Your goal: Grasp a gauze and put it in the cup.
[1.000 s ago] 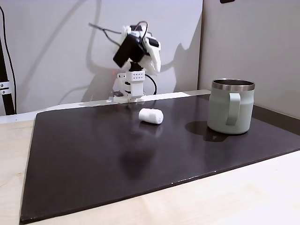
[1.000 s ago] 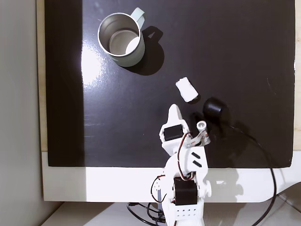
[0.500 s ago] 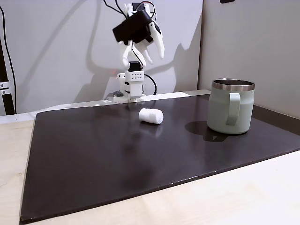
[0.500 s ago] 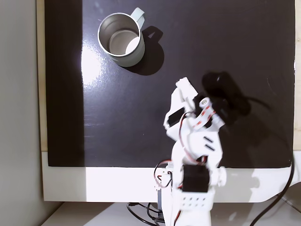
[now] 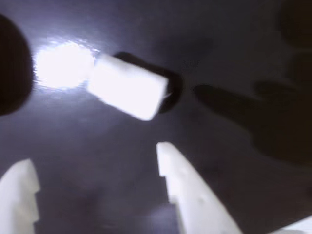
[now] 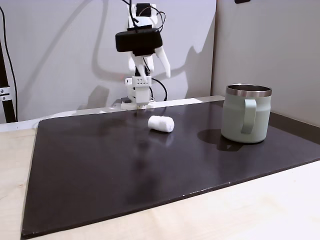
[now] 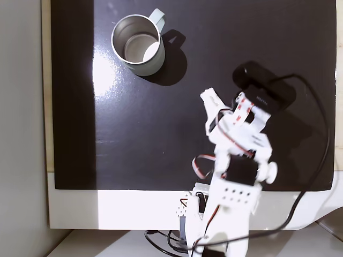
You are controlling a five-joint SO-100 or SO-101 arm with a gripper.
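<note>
Since half a second ago: arm swung farther over the mat, claw (image 5: pixel 97 175) now above the roll. Surface (image 6: pixel 280 210): pale wood, carrying a dark glossy rectangular mat (image 6: pixel 100 170); grey wall behind. Cup (image 6: pixel 246 113): sage-green metal mug, steel rim, flat loop handle, upright at the mat's right in the front fixed view. Gauze (image 6: pixel 161 123): small white soft cylinder, lying on its side at mid-mat, long axis running left-right there. Claw: white plastic fingers (image 5: pixel 187 195) spread apart, holding nothing.
</note>
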